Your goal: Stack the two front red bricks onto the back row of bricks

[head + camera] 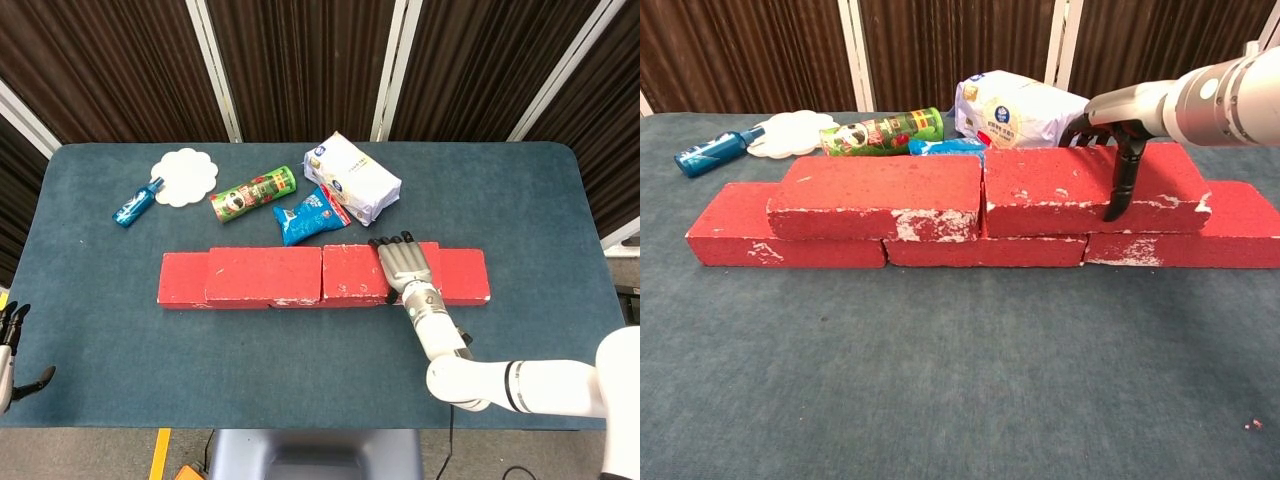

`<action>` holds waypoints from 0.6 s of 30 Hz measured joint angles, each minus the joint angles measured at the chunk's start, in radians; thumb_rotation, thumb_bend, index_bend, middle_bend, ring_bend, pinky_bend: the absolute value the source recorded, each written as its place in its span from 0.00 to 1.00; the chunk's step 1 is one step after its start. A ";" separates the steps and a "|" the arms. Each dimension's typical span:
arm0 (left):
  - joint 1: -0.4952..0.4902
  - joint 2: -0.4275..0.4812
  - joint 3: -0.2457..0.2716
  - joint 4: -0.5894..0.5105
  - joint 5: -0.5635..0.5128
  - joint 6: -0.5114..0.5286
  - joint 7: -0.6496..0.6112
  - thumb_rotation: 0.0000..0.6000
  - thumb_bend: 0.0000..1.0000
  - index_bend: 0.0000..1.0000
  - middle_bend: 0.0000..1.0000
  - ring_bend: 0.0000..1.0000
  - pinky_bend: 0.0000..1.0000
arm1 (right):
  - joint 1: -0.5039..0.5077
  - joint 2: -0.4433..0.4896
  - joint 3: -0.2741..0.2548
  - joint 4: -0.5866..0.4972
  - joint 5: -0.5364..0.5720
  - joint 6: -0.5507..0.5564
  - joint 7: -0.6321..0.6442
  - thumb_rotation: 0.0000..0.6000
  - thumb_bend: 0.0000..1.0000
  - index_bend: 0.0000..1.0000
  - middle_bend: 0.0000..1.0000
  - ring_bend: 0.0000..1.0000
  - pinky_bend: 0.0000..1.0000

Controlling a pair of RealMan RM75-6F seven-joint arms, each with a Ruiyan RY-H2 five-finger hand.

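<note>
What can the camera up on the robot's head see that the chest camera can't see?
Only the head view shows the left hand, hanging off the table's left edge, and the whole table top. Only the chest view shows that two top bricks sit on a bottom row. Both show the right hand resting on the right top brick, and the snacks behind.

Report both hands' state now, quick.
Left hand: open, holding nothing, at the table's left edge.
Right hand: grips the upper right brick, fingers over the top, thumb on its front.
</note>
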 measured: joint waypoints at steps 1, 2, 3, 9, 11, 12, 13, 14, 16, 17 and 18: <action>0.000 0.000 0.000 0.000 0.000 0.000 0.000 1.00 0.22 0.00 0.00 0.00 0.04 | 0.001 -0.001 0.000 0.000 0.001 0.002 0.000 1.00 0.06 0.29 0.31 0.24 0.00; 0.000 0.000 0.000 0.000 -0.001 -0.001 0.001 1.00 0.22 0.00 0.00 0.00 0.04 | 0.001 -0.002 0.000 0.000 0.002 0.003 -0.001 1.00 0.06 0.29 0.30 0.23 0.00; 0.000 0.000 0.000 0.000 -0.001 -0.002 0.001 1.00 0.22 0.00 0.00 0.00 0.04 | 0.002 -0.002 0.000 0.001 0.002 0.003 -0.001 1.00 0.06 0.29 0.30 0.23 0.00; 0.000 0.001 0.000 -0.003 -0.003 -0.002 0.002 1.00 0.22 0.00 0.00 0.00 0.04 | 0.005 -0.008 0.001 0.004 0.007 0.003 -0.002 1.00 0.04 0.28 0.28 0.22 0.00; 0.000 0.001 0.000 -0.003 -0.004 -0.002 0.003 1.00 0.22 0.00 0.00 0.00 0.04 | 0.006 -0.009 0.001 0.005 0.009 0.003 -0.003 1.00 0.03 0.28 0.27 0.21 0.00; 0.000 0.001 0.000 -0.003 -0.004 -0.002 0.003 1.00 0.22 0.00 0.00 0.00 0.04 | 0.007 -0.009 0.000 0.005 0.010 0.004 -0.004 1.00 0.02 0.28 0.26 0.21 0.00; 0.000 0.001 0.000 -0.003 -0.004 -0.003 0.002 1.00 0.22 0.00 0.00 0.00 0.04 | 0.007 -0.010 0.000 0.006 0.011 0.006 -0.005 1.00 0.02 0.28 0.26 0.20 0.00; 0.000 0.001 0.000 -0.003 -0.005 -0.003 0.002 1.00 0.22 0.00 0.00 0.00 0.04 | 0.008 -0.011 0.000 0.006 0.012 0.009 -0.006 1.00 0.02 0.28 0.26 0.20 0.00; 0.000 0.002 0.000 -0.003 -0.005 -0.004 0.001 1.00 0.22 0.00 0.00 0.00 0.04 | 0.008 -0.013 0.000 0.006 0.015 0.014 -0.007 1.00 0.01 0.28 0.25 0.20 0.00; 0.000 0.002 0.000 -0.003 -0.005 -0.003 0.001 1.00 0.22 0.00 0.00 0.00 0.04 | 0.008 -0.014 0.000 0.007 0.016 0.016 -0.008 1.00 0.01 0.27 0.25 0.20 0.00; 0.000 0.002 0.000 -0.003 -0.004 -0.003 0.000 1.00 0.22 0.00 0.00 0.00 0.04 | 0.009 -0.015 0.000 0.007 0.016 0.019 -0.008 1.00 0.01 0.27 0.25 0.20 0.00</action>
